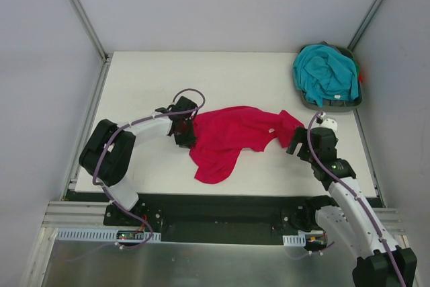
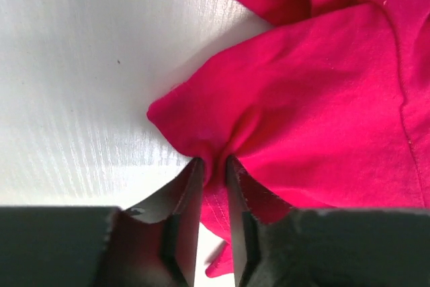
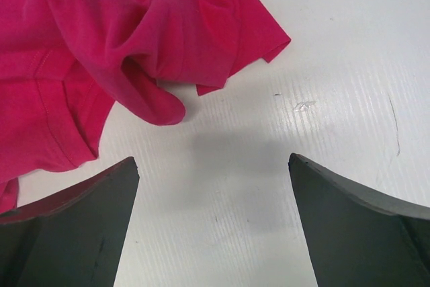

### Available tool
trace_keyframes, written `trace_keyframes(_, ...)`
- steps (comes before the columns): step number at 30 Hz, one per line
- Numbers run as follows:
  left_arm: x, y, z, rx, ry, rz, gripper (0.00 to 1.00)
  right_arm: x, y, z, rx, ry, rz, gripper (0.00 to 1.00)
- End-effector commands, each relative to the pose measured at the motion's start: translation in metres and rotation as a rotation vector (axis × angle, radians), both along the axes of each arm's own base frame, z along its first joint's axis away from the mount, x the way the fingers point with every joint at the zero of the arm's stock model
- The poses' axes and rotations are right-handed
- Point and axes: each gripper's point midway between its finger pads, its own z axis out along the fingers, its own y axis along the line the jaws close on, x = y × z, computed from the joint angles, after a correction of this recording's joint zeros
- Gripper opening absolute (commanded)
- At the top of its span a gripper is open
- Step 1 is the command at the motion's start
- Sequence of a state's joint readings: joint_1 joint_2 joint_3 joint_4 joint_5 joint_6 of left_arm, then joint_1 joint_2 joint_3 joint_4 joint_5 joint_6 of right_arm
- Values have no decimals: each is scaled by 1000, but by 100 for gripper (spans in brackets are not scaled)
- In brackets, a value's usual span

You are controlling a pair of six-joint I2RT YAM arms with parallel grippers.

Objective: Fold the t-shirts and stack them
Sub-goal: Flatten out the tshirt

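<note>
White table (image 1: 235,75) is lying flat, its surface showing faint scuffs. Dark grey-green tray (image 1: 332,107) is sitting at its far right corner, near the right-hand wall (image 1: 403,65).

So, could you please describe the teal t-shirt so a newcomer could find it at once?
Start at the white table and go to its far right corner, where a dark tray sits. The teal t-shirt lies bunched inside it. The red t-shirt, by contrast, lies out on the tabletop, nearer the middle.
</note>
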State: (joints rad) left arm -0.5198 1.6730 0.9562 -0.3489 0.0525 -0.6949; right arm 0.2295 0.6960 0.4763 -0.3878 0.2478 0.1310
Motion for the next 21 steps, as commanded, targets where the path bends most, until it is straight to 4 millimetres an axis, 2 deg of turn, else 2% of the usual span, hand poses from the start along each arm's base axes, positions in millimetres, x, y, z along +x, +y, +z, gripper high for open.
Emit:
trace_keyframes(1,-18,23,-11,141,71,57,15,1,-7,1,0,-2,-59,96)
trace_keyframes(5,-17,27,5,134,30,80,0,2,-7,-5,25,26,-93,96)
trace_keyframes(9,-16,28,30,101,-42,78,0,4,-4,-6,33,74,-86,96)
trace_keyframes(14,-15,37,69,70,-175,86,0,-3,-5,-9,26,161,-93,96)
trace_keyframes(18,-16,60,95,112,-289,127,0,-9,-1,-9,64,179,-100,96)
trace_keyframes(21,-17,81,111,156,-376,178,0,-10,-4,0,75,149,-116,97)
